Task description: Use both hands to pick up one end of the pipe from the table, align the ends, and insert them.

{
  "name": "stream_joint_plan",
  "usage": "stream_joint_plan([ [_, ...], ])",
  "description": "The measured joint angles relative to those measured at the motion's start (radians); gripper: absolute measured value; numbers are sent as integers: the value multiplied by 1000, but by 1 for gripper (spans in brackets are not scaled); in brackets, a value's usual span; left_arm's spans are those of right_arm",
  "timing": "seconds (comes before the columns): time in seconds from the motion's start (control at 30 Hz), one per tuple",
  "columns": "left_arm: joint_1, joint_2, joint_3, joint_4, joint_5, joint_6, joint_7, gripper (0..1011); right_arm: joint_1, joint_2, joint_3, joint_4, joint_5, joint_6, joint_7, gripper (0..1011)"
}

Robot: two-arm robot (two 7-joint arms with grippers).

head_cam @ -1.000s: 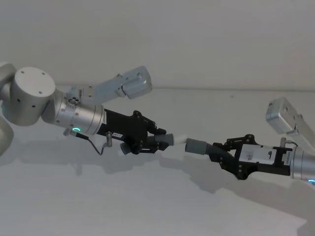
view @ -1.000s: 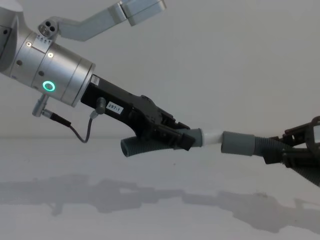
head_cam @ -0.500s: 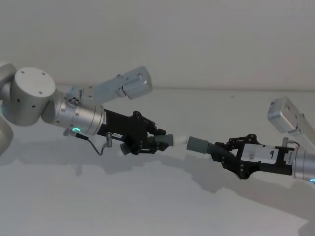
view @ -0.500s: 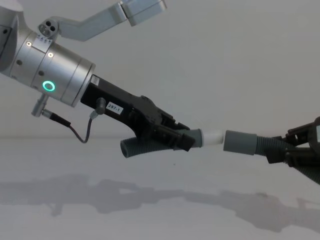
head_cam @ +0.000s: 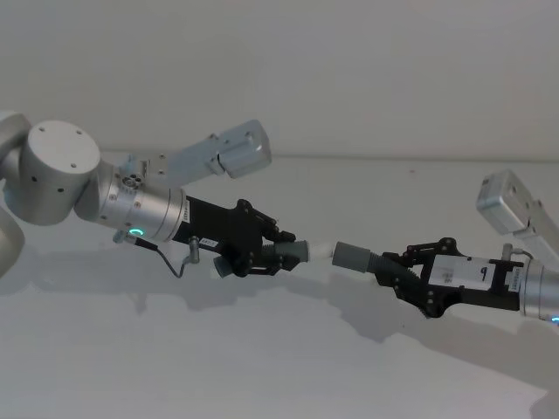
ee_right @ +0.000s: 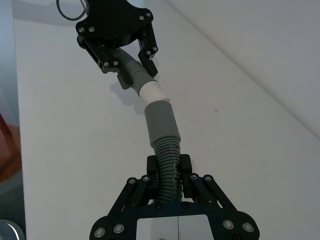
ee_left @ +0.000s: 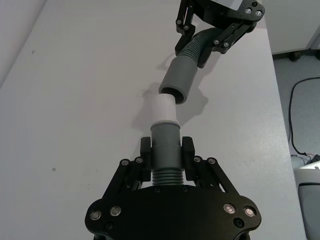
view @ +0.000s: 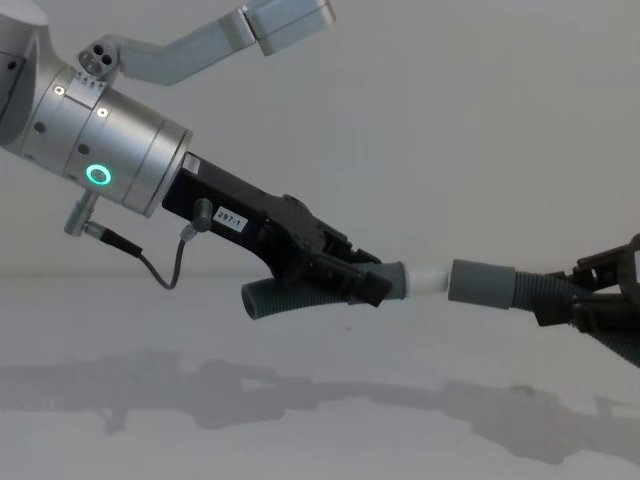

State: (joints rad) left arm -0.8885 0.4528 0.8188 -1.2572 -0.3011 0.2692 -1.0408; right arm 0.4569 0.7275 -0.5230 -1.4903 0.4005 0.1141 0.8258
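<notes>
The plain white-grey worktop (head_cam: pixel 262 367) lies bare under two raised arms. The left tool (view: pixel 365 280) is clenched on a ribbed hose piece (view: pixel 300 293), whose grey collar with whitish tip (view: pixel 428 277) points across toward the right tool (head_cam: pixel 397 271). That tool grips a second ribbed hose piece (ee_right: pixel 168 172) by its ribs, its wide grey sleeve (view: pixel 480 283) facing the tip, nearly in line, mouth just apart from it. Both pieces hang above the worktop's middle.

Tip (view: pixel 428 277) left of sleeve (view: pixel 482 283)
</notes>
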Motion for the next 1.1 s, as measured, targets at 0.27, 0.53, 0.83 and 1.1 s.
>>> stream_joint_plan([
  [0.27,-3,-1,9,5,-6,-4,-2,347,6,2,-8,5,4,-1,1,266],
  [0.53,-8,-5,19,16,-15,-13,-11,347,15,2,-21,9,4,-3,4,266],
  [0.83,-14,-8,28,28,-24,-25,-27,347,25,-1,-33,15,4,-8,8,266],
  [1.1,-22,-8,40,37,-36,-38,-54,347,31,-4,-45,19,4,-14,11,266],
])
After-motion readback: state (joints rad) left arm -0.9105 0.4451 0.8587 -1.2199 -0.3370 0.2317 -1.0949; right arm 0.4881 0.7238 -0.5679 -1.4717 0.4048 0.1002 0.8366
